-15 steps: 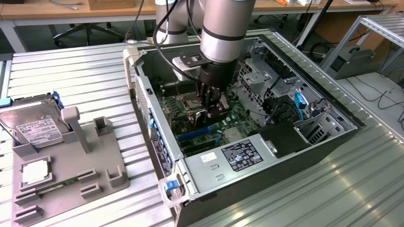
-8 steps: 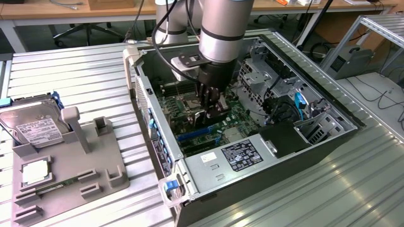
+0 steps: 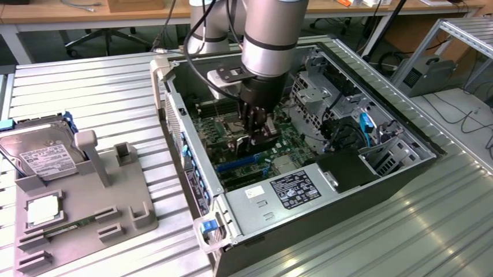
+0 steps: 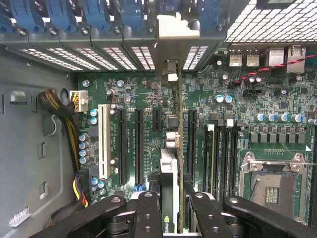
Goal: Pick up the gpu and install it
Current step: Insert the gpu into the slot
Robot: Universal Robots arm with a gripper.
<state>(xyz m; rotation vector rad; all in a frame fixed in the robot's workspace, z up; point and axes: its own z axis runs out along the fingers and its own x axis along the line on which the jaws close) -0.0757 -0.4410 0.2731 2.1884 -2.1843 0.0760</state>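
The gripper is lowered deep inside the open computer case, and its jaws are closed on the gpu. In the wrist view the card is seen edge-on, clamped between the two black fingers, which are pressed against its two flat faces. The gpu is held upright on its long edge above the green motherboard, in line with the black expansion slots and between two of them. Its silvery bracket is placed against the case's rear wall, among the blue latches and the perforated slot covers. Whether the card's edge is fully seated in a slot cannot be told.

In the exterior view, a grey tray is set on the slatted metal table, well apart from the case on the exterior view's left. A hard drive and a narrow memory stick are kept in it.
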